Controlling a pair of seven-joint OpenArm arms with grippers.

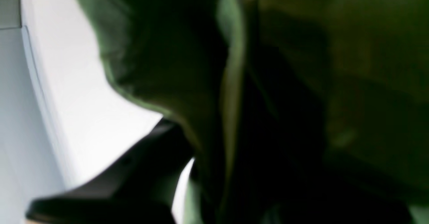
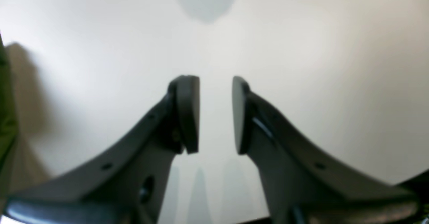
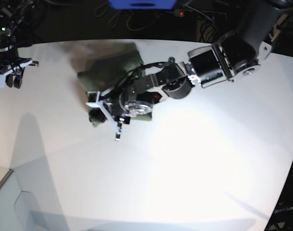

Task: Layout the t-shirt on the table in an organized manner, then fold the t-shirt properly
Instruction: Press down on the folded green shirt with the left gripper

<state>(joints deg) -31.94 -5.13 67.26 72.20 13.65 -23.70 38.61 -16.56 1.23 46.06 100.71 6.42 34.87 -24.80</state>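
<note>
The olive-green t-shirt (image 3: 118,65) lies crumpled on the white table (image 3: 194,163), back left of centre. My left gripper (image 3: 98,111) reaches in from the right and sits at the bundle's near-left end, shut on a fold of it. In the left wrist view the t-shirt (image 1: 301,83) fills most of the frame, draped over one black finger (image 1: 134,170); the other finger is hidden. My right gripper (image 2: 216,113) is open over bare table (image 2: 301,49), nothing between its pads. In the base view the right gripper (image 3: 6,81) hangs at the far left edge, well apart from the cloth.
The left arm's bulky joints (image 3: 218,60) stretch across the table's back right. Cables and a blue object (image 3: 141,4) lie beyond the far edge. The table's curved edge (image 3: 4,185) cuts the lower left corner. A strip of green cloth (image 2: 5,116) shows at the right wrist view's left border.
</note>
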